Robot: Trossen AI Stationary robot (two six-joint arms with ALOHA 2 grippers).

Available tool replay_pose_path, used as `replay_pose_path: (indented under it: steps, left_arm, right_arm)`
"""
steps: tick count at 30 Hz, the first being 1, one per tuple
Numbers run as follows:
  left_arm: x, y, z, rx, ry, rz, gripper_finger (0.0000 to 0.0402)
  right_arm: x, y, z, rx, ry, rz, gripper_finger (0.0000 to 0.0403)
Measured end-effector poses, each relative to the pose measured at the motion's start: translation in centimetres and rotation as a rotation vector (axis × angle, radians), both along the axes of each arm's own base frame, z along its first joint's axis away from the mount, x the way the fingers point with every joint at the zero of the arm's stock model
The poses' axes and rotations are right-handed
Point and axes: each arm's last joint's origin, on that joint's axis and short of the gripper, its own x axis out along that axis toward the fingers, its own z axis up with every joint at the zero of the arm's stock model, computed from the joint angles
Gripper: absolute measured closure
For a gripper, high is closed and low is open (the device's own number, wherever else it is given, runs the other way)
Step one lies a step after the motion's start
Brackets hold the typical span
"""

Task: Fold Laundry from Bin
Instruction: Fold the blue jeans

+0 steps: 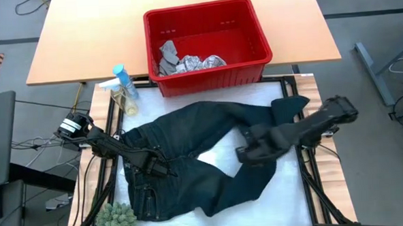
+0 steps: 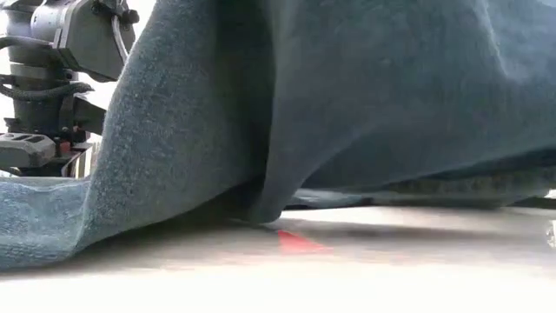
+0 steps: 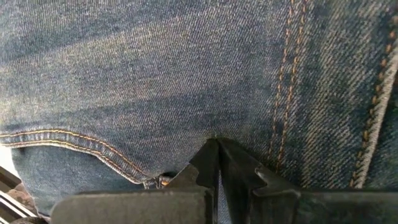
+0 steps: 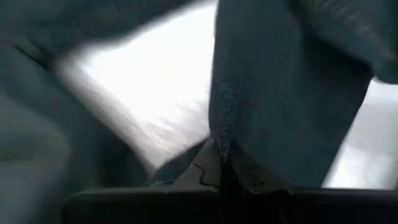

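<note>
Already the right gripper sits clamped on the trousers mid-frame, so an uneven pull could bunch the cloth.

The trousers are dark navy-blue denim; in the left wrist view the weave reads mid-blue with tan-orange double stitching. The bin is bright red. In it lie a plain grey cloth and a white cloth with a grey leaf print. The mat under the trousers is white. The far table is light orange-tan wood. A spray bottle is pale blue with a white head. The plant is grey-green. Both arms are black.
</note>
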Motion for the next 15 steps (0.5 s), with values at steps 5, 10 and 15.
replay_pose_path:
  steps: [5,10,15]
  left_arm:
    - [0.0,0.0,0.0,-0.001,0.003,-0.009,0.0401]
    - [-0.1,-0.4,0.0,-0.002,0.011,-0.05,0.0401]
    - [-0.4,-0.8,0.0,0.009,0.018,-0.074,0.0401]
  right_arm:
    - [-3.1,-1.4,3.1,-0.199,-0.217,-0.088,0.0381]
    - [-4.0,-3.2,5.2,-0.591,-0.349,-0.046,0.0381]
    - [-4.0,-3.4,5.4,-0.608,-0.313,0.026,0.0381]
